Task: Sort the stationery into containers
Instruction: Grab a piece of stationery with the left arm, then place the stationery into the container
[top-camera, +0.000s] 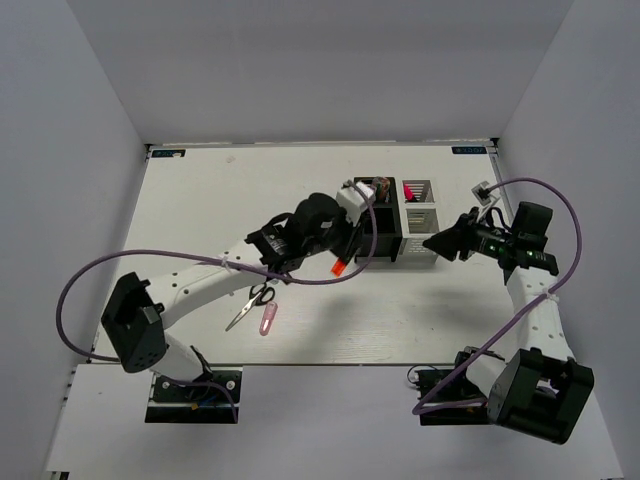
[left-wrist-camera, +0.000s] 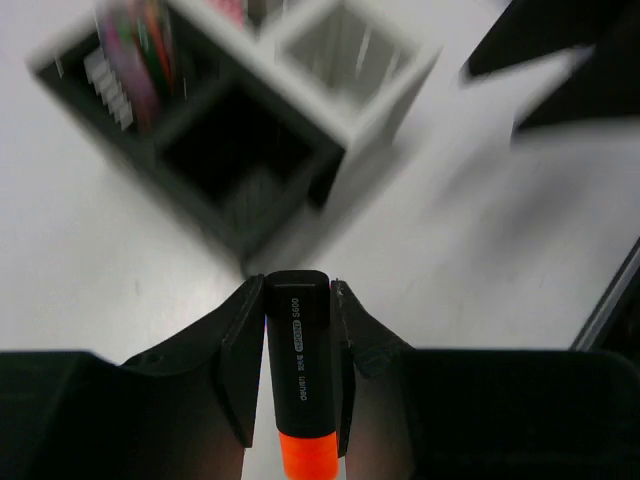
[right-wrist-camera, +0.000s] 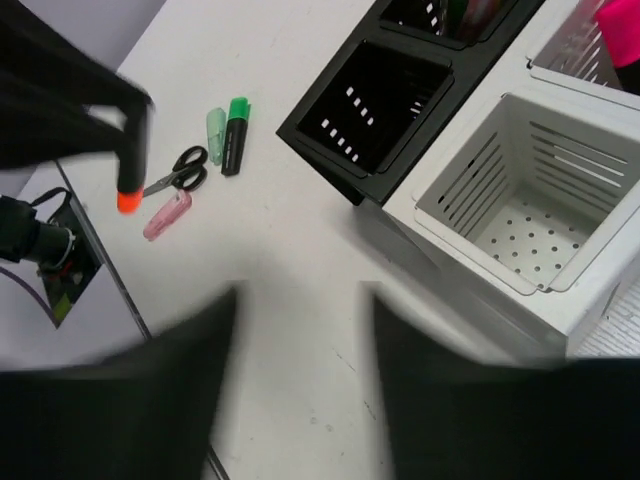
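Left pincer (left-wrist-camera: 297, 296): clamped on the orange-capped marker (left-wrist-camera: 298, 350), cap end toward the wrist. You are holding it above the worktop (right-wrist-camera: 280, 260), just short of the black holder (right-wrist-camera: 335, 110).
Right pincer (right-wrist-camera: 300, 385): jaws partly open with nothing between them, hanging near the white holder (right-wrist-camera: 590, 165).
Done: coloured items stand in the black holder's far compartment, and something pink shows in the white holder's far one.
Near compartments: both look empty.
Left to do: the scissors (right-wrist-camera: 180, 170), pink cutter (right-wrist-camera: 167, 215), green-capped marker (right-wrist-camera: 235, 122) and mint highlighter (right-wrist-camera: 216, 135) lie clustered on the worktop, well apart from the holders.
Progress: by my judgement you are roughly midway, with four loose pieces plus the one in hand.
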